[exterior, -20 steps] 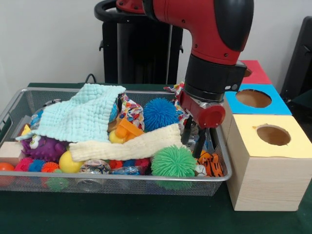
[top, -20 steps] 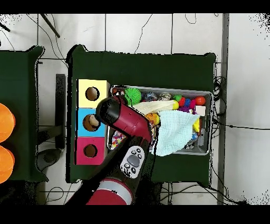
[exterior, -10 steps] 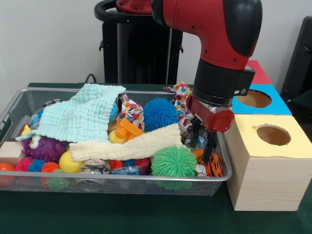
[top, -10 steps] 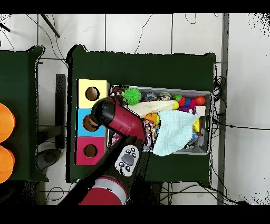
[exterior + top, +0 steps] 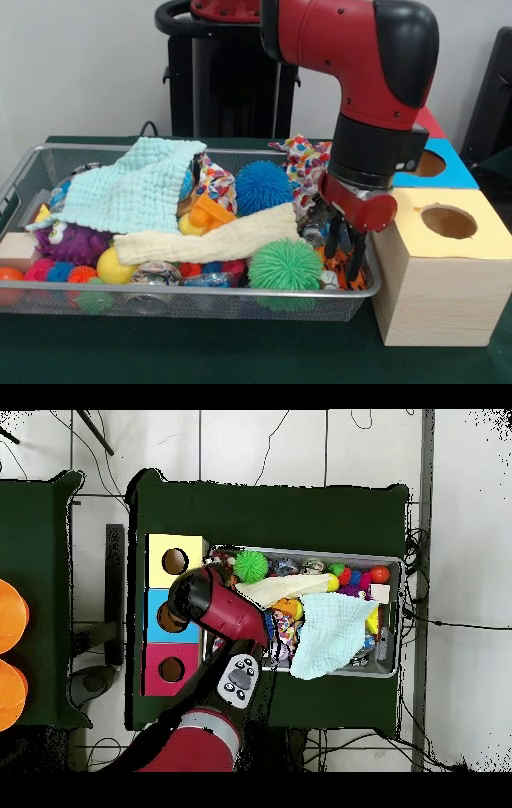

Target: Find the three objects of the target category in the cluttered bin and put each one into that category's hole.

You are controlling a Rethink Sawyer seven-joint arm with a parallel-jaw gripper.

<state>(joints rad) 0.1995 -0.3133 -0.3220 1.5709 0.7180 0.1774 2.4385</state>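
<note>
**Gripper down at the bin's corner beside the yellow box**

From my station I see the red arm (image 5: 352, 48) reaching down into the wire bin (image 5: 192, 300), its gripper (image 5: 346, 248) low in the corner nearest the row of boxes. The dark fingers (image 5: 356, 254) hang over an orange-and-black striped toy (image 5: 346, 274) lying at the bin's edge; the view is too crowded there for me to tell how wide they stand or whether they have hold of anything.

The yellow box (image 5: 448, 272) stands just beside the bin, its round hole (image 5: 448, 221) open on top, with the blue box (image 5: 444, 164) and the red box (image 5: 426, 118) behind it in a line. In the overhead view the arm's bulk covers the blue box (image 5: 158, 616) and that end of the bin.

Inside the bin, a green spiky ball (image 5: 285, 266) sits near the gripper, a blue spiky ball (image 5: 262, 186) farther back, a cream cloth (image 5: 210, 238) stretched across the middle, and a pale teal cloth (image 5: 132, 192) draped over the toys beyond. A purple plush toy (image 5: 68, 240) and a yellow ball (image 5: 114, 268) lie at the far end from the boxes.
</note>
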